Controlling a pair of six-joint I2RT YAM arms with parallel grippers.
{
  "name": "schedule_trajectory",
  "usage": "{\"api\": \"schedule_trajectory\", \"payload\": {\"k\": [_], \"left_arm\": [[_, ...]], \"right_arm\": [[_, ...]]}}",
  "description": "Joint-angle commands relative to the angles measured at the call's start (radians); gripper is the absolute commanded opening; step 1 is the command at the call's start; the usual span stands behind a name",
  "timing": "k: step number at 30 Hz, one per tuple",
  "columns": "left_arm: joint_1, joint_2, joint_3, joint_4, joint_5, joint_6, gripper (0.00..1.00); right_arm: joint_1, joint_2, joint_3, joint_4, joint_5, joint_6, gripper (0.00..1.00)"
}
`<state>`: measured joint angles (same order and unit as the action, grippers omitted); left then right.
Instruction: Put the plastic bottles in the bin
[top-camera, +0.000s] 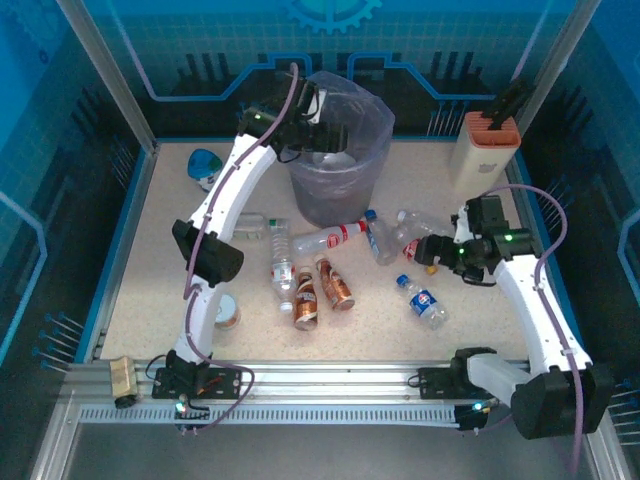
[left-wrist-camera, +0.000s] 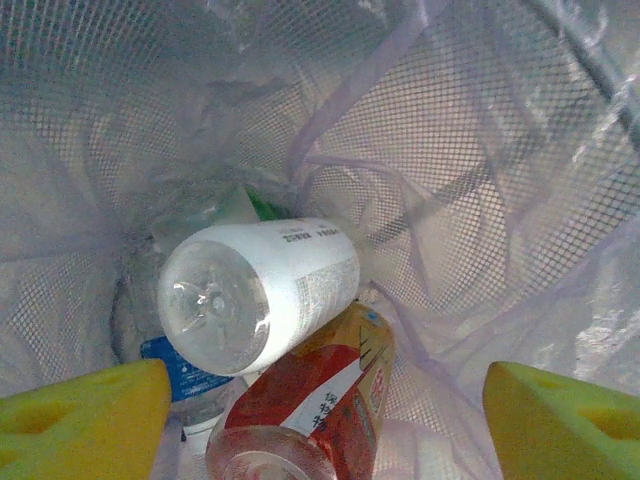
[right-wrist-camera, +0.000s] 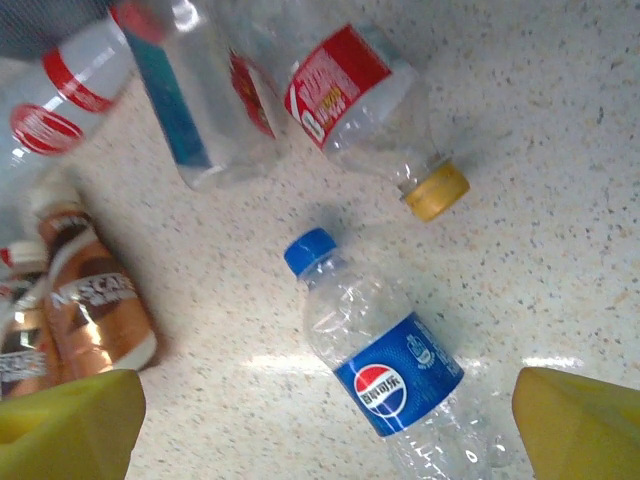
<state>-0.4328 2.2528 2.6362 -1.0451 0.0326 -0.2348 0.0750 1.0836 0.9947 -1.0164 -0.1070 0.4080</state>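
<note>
The table (top-camera: 140, 290) runs wide inside its blue rim, with bare top at 9 o'clock and along the 6 o'clock edge. The bin (top-camera: 345, 175) stands at 12 o'clock, close to the far rim, with open floor on both flanks.

The left gripper (top-camera: 322, 135) hangs over the bin's mouth. It's released and carries nothing. The left wrist looks down at a slant past wide-spread yellow fingertips (left-wrist-camera: 90, 415). There's a white-labelled bottle (left-wrist-camera: 255, 295) lying across a red-labelled bottle (left-wrist-camera: 310, 400), both deep in the bag and well below the fingers. The overhead camera sees only part of that pile.

Over at 3 o'clock, the right gripper (top-camera: 430, 250) hovers above the scattered bottles, spread wide and empty. Its wrist view shows the blue-labelled bottle (right-wrist-camera: 385, 360) flat on the table between the two fingers and clear of both, its cap toward 11 o'clock. A yellow-capped bottle (right-wrist-camera: 350, 95) lies at 12 o'clock of it, and the copper-brown bottles (right-wrist-camera: 95, 310) are at 9 o'clock.
</note>
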Motion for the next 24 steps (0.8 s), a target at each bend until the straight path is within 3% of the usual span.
{"api": "schedule_trajectory", "payload": {"k": [1,8,14,24], "left_arm": [[0.003,-0.102,0.034,0.054,0.021,-0.006,0.88],[0.003,-0.179,0.031,0.064,0.002,-0.003,0.87],[0.002,-0.285,-0.047,0.036,-0.022,0.017,0.87],[0.013,-0.675,-0.628,0.155,0.033,-0.018,0.87]], "right_arm": [[0.059,0.021,-0.039,-0.072,0.098,0.029,0.95],[0.181,0.104,-0.086,-0.079,0.159,0.103,0.96],[0.221,0.171,-0.141,-0.022,0.164,0.135,0.97],[0.234,0.275,-0.163,0.062,0.161,0.124,0.97]]}}
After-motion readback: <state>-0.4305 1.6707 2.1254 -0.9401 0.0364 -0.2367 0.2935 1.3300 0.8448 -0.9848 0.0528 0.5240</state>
